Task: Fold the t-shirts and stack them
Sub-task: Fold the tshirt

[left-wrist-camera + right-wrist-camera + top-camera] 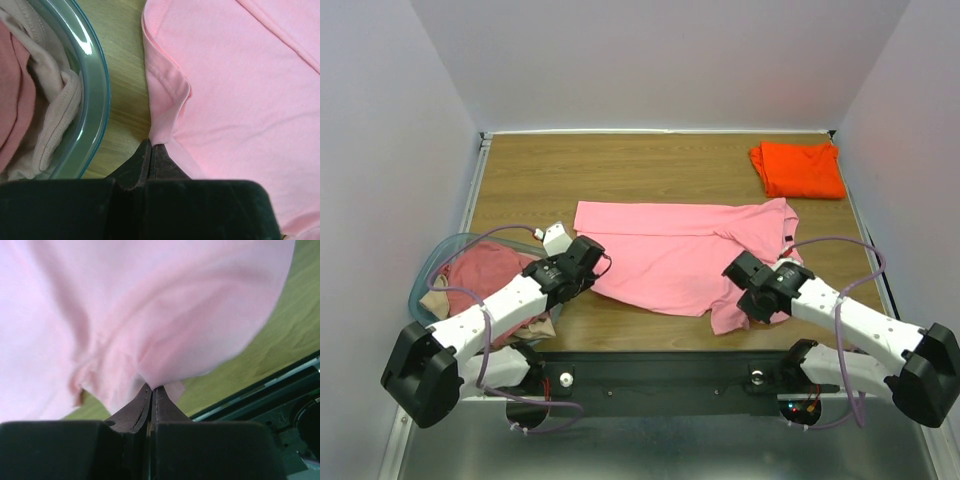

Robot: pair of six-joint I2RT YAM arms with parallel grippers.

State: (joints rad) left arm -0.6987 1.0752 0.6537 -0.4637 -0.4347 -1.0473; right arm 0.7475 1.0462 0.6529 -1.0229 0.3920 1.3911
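- Pink t-shirt point(670, 255) lies spread mid-table, its 8 o'clock hem pinched in the closed left gripper point(151, 150), just beside the plastic tub point(97, 90) rim.
- Right gripper point(151, 390) is clamped on bunched fabric at 5 o'clock, near the table's front edge.
- Bare wooden table point(620, 170) lies open toward 12 o'clock, with a folded orange t-shirt point(800, 168) at 1 o'clock.
- Tub holds a dusty rose shirt point(480, 268) and a tan shirt point(55, 115).

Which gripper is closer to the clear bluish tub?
Left. The left gripper sits just beside the tub, pinching the pink t-shirt; the right gripper is across that shirt, far from the tub.
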